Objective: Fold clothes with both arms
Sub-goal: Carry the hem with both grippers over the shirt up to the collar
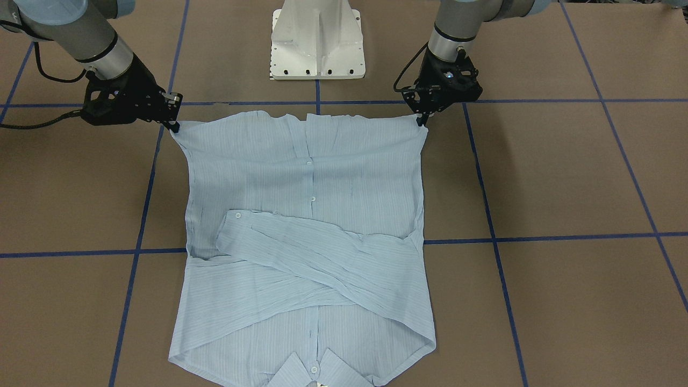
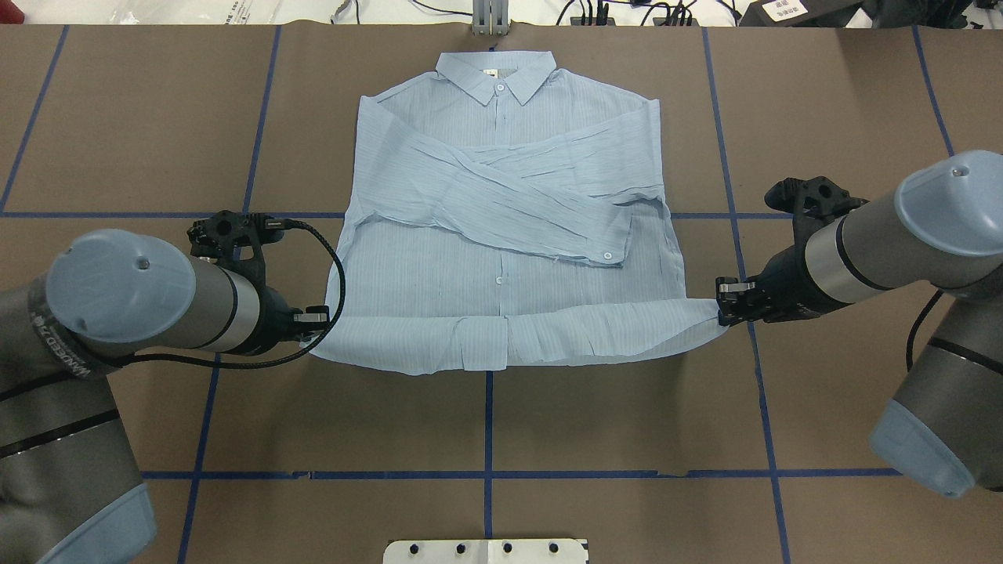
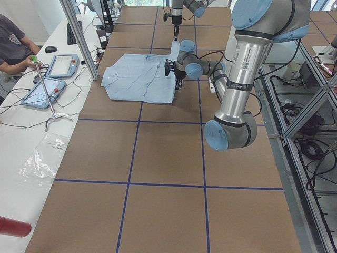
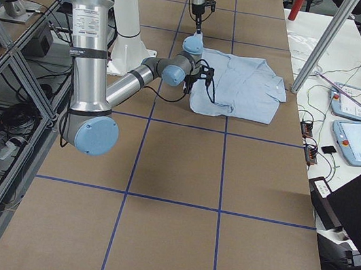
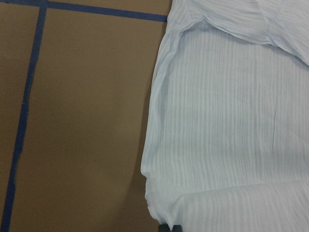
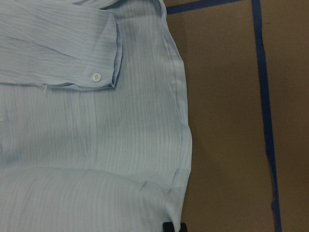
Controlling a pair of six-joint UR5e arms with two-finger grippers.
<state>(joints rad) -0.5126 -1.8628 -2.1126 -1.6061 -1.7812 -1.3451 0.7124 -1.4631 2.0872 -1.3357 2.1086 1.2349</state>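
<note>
The shirt lies mid-tabletop, near hem lifted, collar at the far edge and sleeves crossed over its front. The left fingers and right fingers are each closed on a near hem corner. Lettering on the left arm is too blurred to read. Blue tape lines grid the brown surface.

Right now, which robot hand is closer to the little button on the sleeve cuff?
Right. The right hand grips the shirt at the corner by the cuff button; the left hand grips the opposite corner, far across.
</note>
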